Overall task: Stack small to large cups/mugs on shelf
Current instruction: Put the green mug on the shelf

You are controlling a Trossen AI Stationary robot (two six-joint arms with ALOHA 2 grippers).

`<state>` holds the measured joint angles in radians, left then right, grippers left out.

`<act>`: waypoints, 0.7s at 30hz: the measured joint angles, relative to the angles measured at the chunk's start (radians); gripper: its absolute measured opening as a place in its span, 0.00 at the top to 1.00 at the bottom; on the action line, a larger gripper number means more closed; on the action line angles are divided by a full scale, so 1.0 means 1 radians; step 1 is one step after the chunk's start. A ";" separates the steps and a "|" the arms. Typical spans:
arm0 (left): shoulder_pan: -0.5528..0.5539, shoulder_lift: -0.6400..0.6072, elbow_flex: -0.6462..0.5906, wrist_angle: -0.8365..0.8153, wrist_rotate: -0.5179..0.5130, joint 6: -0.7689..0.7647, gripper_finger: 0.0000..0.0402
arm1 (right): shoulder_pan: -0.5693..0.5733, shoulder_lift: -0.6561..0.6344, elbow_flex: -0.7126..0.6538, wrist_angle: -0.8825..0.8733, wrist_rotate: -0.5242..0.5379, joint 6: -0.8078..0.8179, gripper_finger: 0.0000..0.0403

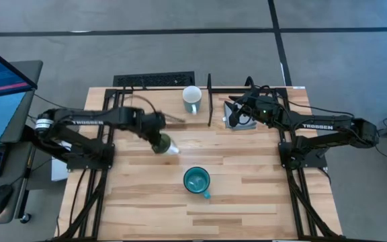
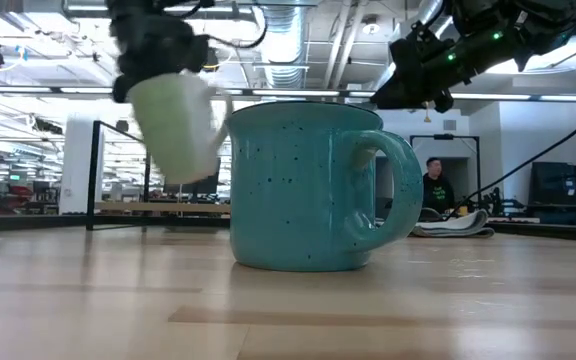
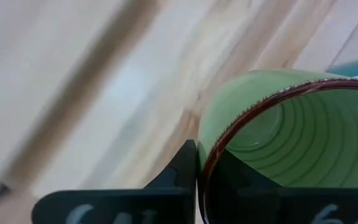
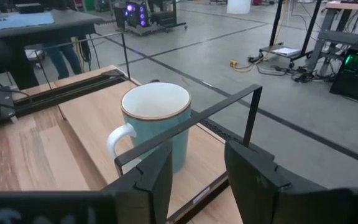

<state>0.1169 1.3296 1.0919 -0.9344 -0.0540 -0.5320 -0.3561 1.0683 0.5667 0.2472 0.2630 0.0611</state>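
- The left pincer (image 1: 161, 143) is clamped on the rim of the light green ceramic mug (image 1: 164, 145), holding it clear of the butcher-block tabletop (image 1: 247, 202), tilted, probably mid-swing given the blur.
- The large teal speckled mug (image 1: 197, 180) stands upright on the tabletop, nearer the front edge, handle toward the front.
- The small white handled mug (image 1: 192, 98) sits on the low light-wood shelf (image 1: 160, 97) beside a black post.
- The right pincer (image 4: 194, 171) hovers near the shelf's end, fingers apart, empty.
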 joint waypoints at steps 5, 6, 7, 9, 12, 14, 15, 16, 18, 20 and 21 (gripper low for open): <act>0.141 -0.001 0.115 -0.053 0.022 0.192 0.99 | 0.000 0.000 0.000 -0.007 0.029 0.000 0.59; 0.172 -0.001 0.135 -0.062 0.031 0.229 0.99 | 0.000 0.000 0.000 -0.008 0.048 0.000 0.59; 0.203 -0.001 0.154 -0.069 0.044 0.264 0.99 | 0.000 0.000 0.000 -0.007 0.060 0.000 0.59; 0.265 -0.001 0.184 -0.078 0.079 0.339 0.99 | 0.000 0.000 0.000 -0.007 0.076 0.006 0.59; 0.354 -0.001 0.219 -0.087 0.144 0.463 0.99 | 0.000 0.000 0.000 -0.007 0.079 0.020 0.59; 0.409 -0.001 0.229 -0.079 0.178 0.549 0.99 | 0.000 0.000 0.000 -0.007 0.079 0.020 0.59; 0.432 -0.001 0.233 -0.077 0.188 0.592 0.99 | 0.000 0.000 0.000 -0.007 0.079 0.020 0.59; 0.455 -0.001 0.234 -0.074 0.194 0.631 0.99 | 0.000 0.000 0.000 -0.007 0.079 0.020 0.59; 0.495 -0.001 0.235 -0.057 0.203 0.710 0.99 | 0.000 0.000 0.000 -0.007 0.079 0.020 0.59; 0.527 0.000 0.235 -0.038 0.203 0.780 0.99 | 0.000 0.000 0.000 -0.006 0.079 0.020 0.59; 0.540 0.006 0.236 -0.027 0.203 0.813 0.99 | 0.000 0.000 0.000 -0.005 0.079 0.023 0.59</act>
<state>0.6571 1.3360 1.3284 -0.9615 0.1490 0.2811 -0.3561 1.0682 0.5663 0.2422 0.3420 0.0839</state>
